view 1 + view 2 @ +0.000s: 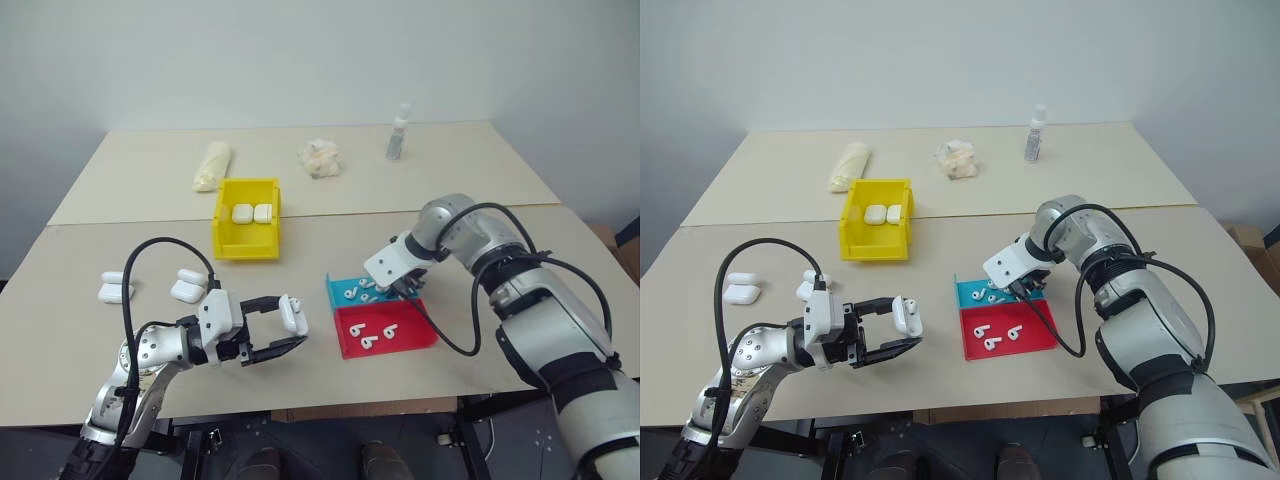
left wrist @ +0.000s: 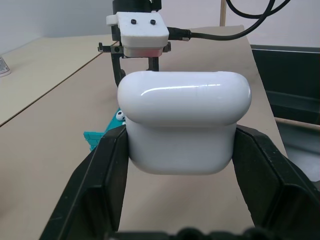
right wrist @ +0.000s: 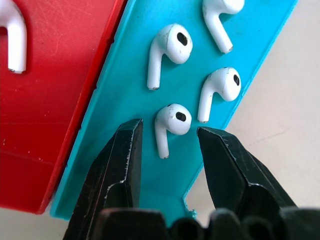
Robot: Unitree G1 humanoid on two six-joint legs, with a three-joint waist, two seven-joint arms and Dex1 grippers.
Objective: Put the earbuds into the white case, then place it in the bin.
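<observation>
My right tool (image 3: 167,137) hangs half-open over the shallow teal plastic tray (image 3: 125,100) near the counter's front edge, straddling one tiny glossy white earbud (image 3: 169,125). Closing off-centre could flick it onto the counter or nudge its neighbours. My left tool (image 1: 262,330) clamps the small glossy white rounded case (image 2: 182,122), lid open, well short of the bright yellow bin (image 1: 246,238).

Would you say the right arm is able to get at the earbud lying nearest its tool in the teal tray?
Probably yes: the right tool hangs open with the earbud between its fingers, nothing between them.
</observation>
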